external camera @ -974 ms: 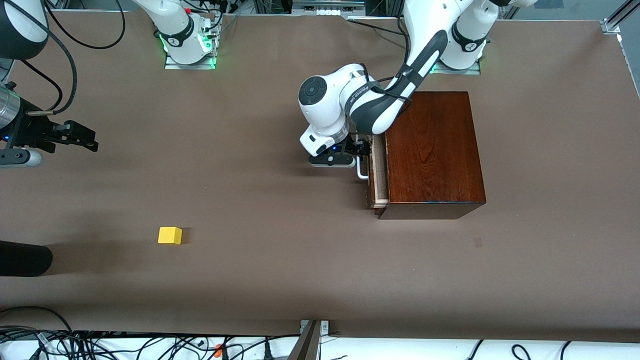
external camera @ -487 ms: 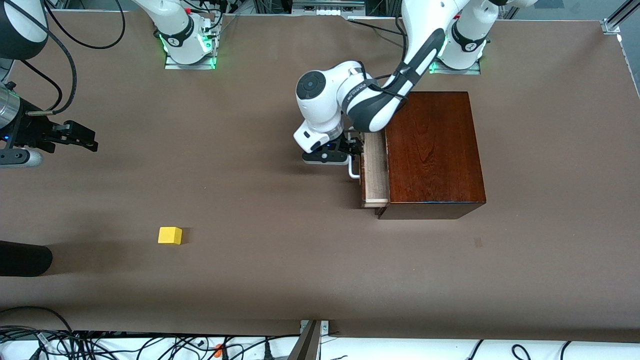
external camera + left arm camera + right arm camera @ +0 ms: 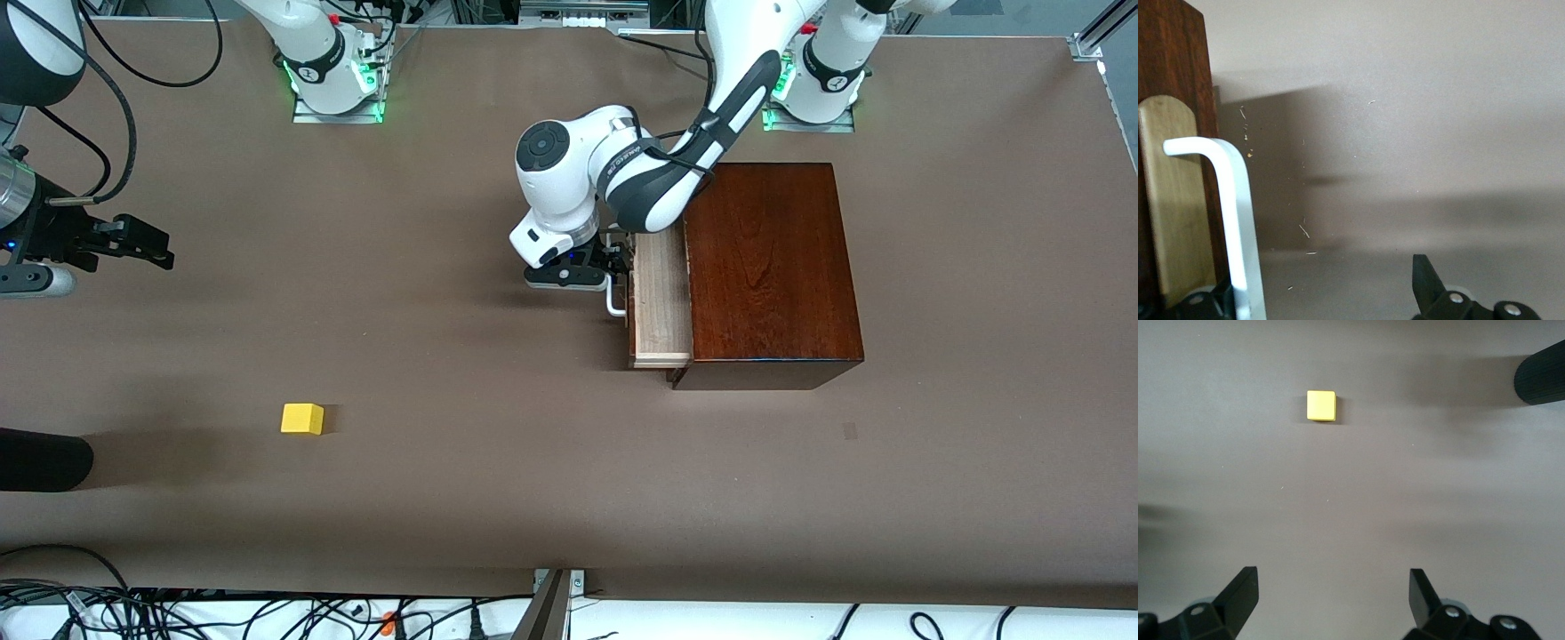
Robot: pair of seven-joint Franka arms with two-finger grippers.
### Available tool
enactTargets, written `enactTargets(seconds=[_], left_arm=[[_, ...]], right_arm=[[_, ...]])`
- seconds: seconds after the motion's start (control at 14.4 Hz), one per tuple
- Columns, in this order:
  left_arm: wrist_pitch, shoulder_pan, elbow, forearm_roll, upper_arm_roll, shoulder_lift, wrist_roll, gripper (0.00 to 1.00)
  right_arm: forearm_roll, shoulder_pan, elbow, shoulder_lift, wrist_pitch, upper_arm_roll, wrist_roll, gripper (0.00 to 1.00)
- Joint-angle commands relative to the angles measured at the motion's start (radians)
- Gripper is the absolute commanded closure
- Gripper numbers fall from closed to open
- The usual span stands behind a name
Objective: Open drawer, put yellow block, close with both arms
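Note:
The drawer (image 3: 661, 302) is partly pulled out of the dark mahogany box (image 3: 769, 271), showing its pale wood tray. Its white bar handle (image 3: 615, 304) also shows in the left wrist view (image 3: 1238, 220). My left gripper (image 3: 619, 267) is at the handle with its jaws wide apart; the bar lies just inside one finger (image 3: 1426, 280) (image 3: 1318, 297). The yellow block (image 3: 302, 418) lies on the table toward the right arm's end, nearer the front camera. My right gripper (image 3: 147, 244) hangs open and empty over the bare table, the block ahead of it (image 3: 1321, 405) (image 3: 1331, 587).
A black rounded object (image 3: 40, 460) juts in at the table edge near the block, also seen in the right wrist view (image 3: 1541, 377). Brown table (image 3: 462, 480) spreads between the block and the drawer. Cables lie along the front edge.
The drawer has slid farther out of the box toward the right arm's end, with my left gripper moving along at the handle. The right arm and block have not moved.

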Motion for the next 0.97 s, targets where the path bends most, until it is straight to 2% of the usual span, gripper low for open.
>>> enactTargets(seconds=[0.0,0.14,0.56,0.9], left_arm=[[0.079,-0.028,0.056,-0.060,-0.010,0.069,-0.006,0.00],[0.077,-0.028,0.085,-0.060,-0.010,0.078,-0.009,0.00],[0.069,-0.030,0.087,-0.042,-0.010,0.073,-0.003,0.00],[-0.041,-0.028,0.091,-0.037,-0.010,0.046,0.007,0.00]], right_arm=[[-0.015,0.001,0.002,-0.008,0.000,0.000,0.002,0.00],[-0.015,0.001,0.002,-0.008,0.000,0.000,0.002,0.00],[-0.018,0.002,0.002,-0.007,0.026,0.001,0.002,0.00],[-0.025,0.002,0.002,-0.005,0.044,0.001,0.000,0.00]])
